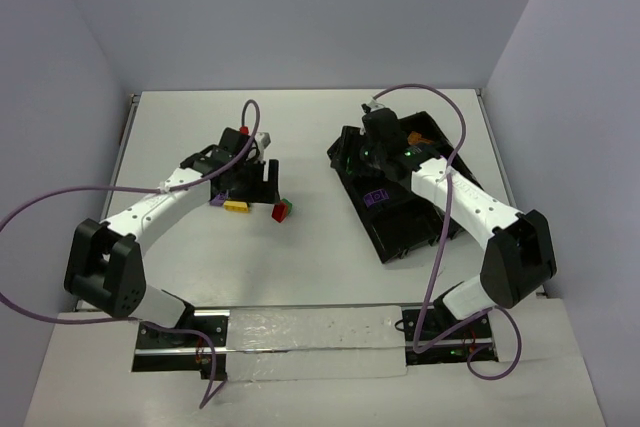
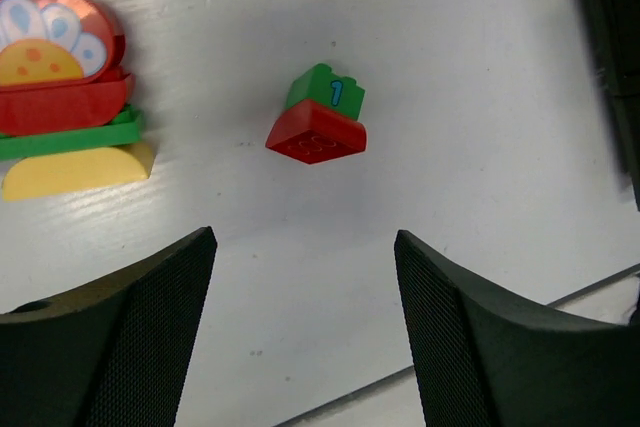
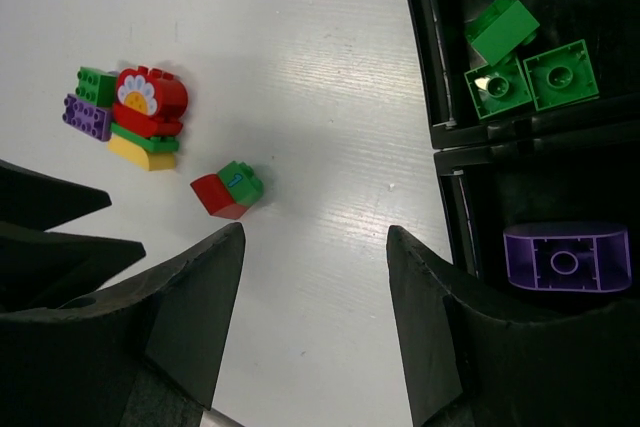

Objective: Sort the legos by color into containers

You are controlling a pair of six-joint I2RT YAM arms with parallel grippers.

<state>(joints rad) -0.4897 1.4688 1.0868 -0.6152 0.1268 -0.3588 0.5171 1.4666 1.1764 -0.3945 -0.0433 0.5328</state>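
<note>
A white, faintly grained tabletop [image 2: 480,47] is seen beneath the left claw [image 2: 303,247]; pale grey walls [image 1: 300,17] are seen beyond it.

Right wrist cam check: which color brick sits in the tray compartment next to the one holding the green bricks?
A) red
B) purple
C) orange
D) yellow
B: a purple brick lies studs-down in the compartment of the tray just across the divider from the green bricks.
</note>
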